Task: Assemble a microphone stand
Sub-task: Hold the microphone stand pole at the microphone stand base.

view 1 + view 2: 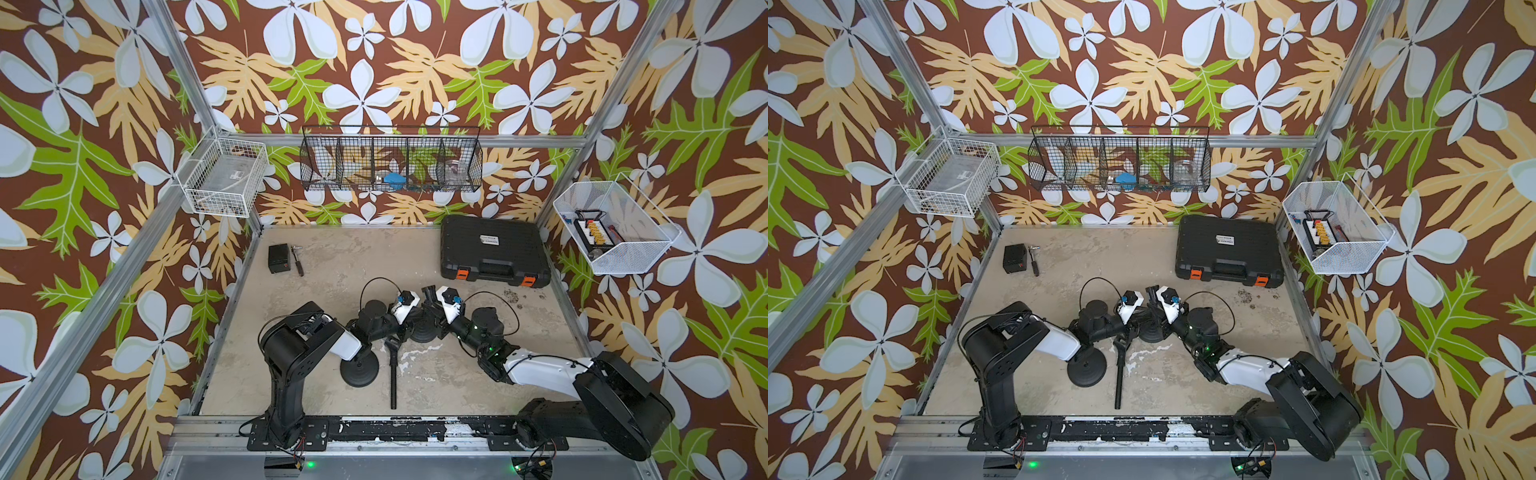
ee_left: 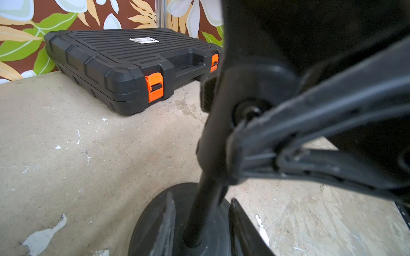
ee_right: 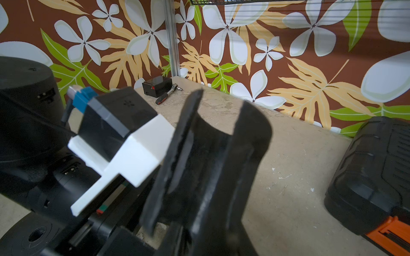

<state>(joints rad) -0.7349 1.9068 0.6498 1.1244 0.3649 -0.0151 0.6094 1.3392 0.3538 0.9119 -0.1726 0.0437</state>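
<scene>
Desk (image 1: 332, 266) has a closed tool case (image 1: 494, 249) parked at the far right corner, well clear of the work. Both arms meet mid-desk over one round base (image 1: 422, 332). The pole (image 2: 210, 155) stands upright in that base's centre, so I judge this is the seating or screw-in step. A spare base (image 1: 359, 370) sits flat nearer the front edge with a spare pole (image 1: 393, 382) lying just beside it, neither one held, probably staged for later. A small black box (image 1: 278, 258) and a ratchet (image 1: 299, 266) sit at the far left corner, out of the way. At the top of the stand, the right fingers (image 3: 177, 159) are narrow and clamped on what looks like the clip (image 3: 210, 141), most likely to keep the pole vertical. Exact contact is hard to read. Low down, the left fingers (image 2: 166, 221) stand apart on either side of the pole just above the base, with a gap on both sides and nothing gripped. That is a sensible spot to grab near the joint. Can't tell if the pole is fully seated.
</scene>
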